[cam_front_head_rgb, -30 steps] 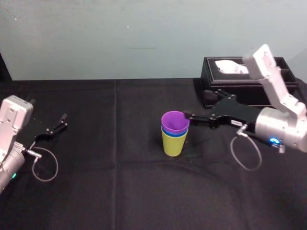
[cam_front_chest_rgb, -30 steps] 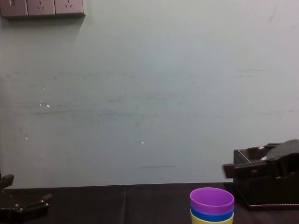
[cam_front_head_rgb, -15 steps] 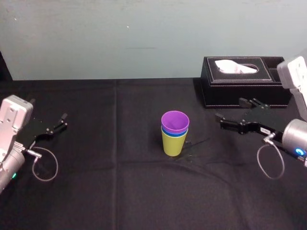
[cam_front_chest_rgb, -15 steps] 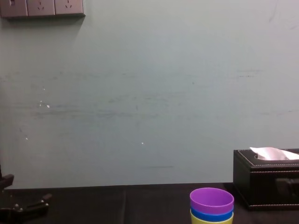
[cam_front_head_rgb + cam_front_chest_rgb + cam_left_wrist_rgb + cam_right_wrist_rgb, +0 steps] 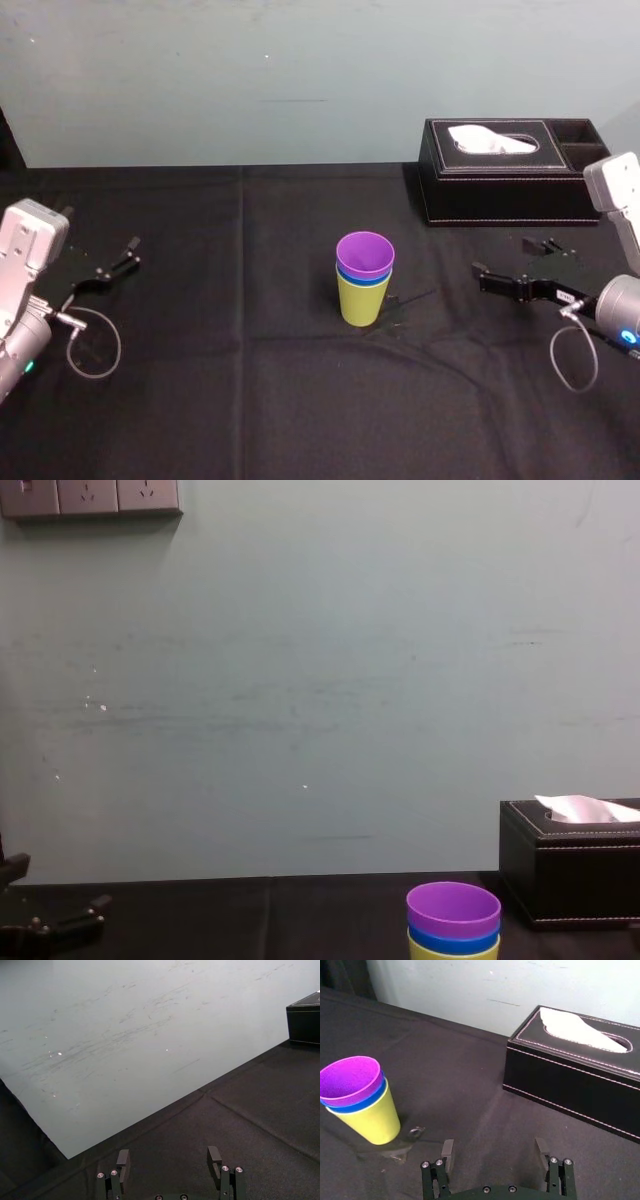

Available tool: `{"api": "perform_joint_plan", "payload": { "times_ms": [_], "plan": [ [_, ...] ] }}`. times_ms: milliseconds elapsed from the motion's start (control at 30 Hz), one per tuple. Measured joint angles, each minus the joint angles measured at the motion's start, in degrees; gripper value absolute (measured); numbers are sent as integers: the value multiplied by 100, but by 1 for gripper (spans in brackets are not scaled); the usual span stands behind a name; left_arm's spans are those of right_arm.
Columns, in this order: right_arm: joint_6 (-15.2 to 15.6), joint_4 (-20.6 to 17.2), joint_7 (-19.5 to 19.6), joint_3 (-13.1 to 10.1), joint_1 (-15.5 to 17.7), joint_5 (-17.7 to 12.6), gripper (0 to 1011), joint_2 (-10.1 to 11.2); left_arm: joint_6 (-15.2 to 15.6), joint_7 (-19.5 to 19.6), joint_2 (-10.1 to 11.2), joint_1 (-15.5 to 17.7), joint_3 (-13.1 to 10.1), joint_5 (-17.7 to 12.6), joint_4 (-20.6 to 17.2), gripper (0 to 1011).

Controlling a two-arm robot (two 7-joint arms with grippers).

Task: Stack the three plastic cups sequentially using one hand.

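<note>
The three plastic cups are standing nested in one upright stack near the middle of the black tablecloth. The lime-green cup is sitting at the bottom, its tapered wall smooth and plain. The blue cup is showing just as a thin band above the green rim. The purple cup is sitting on top with its open mouth facing up.

The right gripper is hanging well apart from the stack on its right, in front of the black tissue box, where a white tissue is poking out of the slot. Its jaws are standing wide apart, holding nothing and touching no cup, with its fingertips pointing toward the stack.

The left gripper is resting far off at the left side of the cloth, its jaws likewise spread and empty.
</note>
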State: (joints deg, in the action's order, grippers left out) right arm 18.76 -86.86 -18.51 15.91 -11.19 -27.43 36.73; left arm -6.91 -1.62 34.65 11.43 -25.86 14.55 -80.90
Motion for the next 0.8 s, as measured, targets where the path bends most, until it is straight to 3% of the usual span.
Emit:
{"api": "perform_joint_plan", "payload": {
  "times_ms": [800],
  "plan": [
    [-15, -73, 0, -3, 22, -13, 1003, 30, 0, 0, 0, 0, 0, 0, 0, 1012]
  ]
}}
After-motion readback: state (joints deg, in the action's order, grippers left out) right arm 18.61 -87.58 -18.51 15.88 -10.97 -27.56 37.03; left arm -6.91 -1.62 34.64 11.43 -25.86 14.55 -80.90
